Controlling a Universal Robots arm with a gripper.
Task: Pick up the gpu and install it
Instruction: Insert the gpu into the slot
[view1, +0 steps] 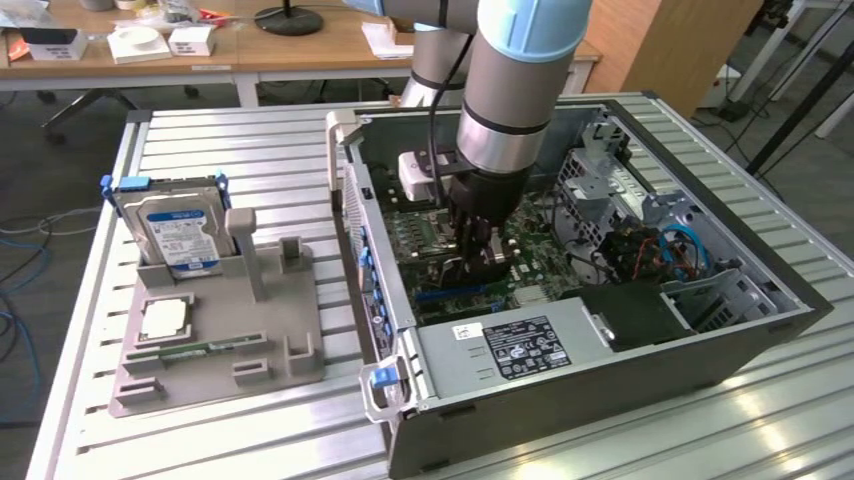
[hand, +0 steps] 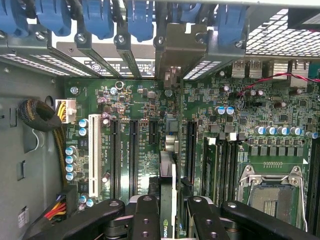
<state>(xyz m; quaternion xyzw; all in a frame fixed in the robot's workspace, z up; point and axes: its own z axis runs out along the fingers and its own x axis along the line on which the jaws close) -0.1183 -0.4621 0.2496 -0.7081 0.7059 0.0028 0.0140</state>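
Observation:
The gpu (hand: 168, 175) appears edge-on in the wrist view as a slim dark card with a logo near my fingers. It stands upright over the motherboard (hand: 240, 125), between two black expansion slots. Its grey metal bracket (hand: 172, 50) reaches the case's rear slot openings. My gripper (hand: 172, 212) is shut on the card, with one black finger (hand: 145, 212) on each side. In the exterior view my gripper (view1: 481, 255) is lowered deep inside the open computer case (view1: 747, 330), with the gpu (view1: 467, 272) just above the board. I cannot tell whether the card sits fully in its slot.
A grey parts holder (view1: 287, 345) lies on the table at the exterior view's left, carrying the silver hard drive (view1: 174, 225), a processor (view1: 166, 318) and a green memory stick (view1: 200, 350). Inside the case are the power supply (view1: 527, 345), the drive cage (view1: 601, 180), cables (view1: 674, 250) and an empty processor socket (hand: 272, 192).

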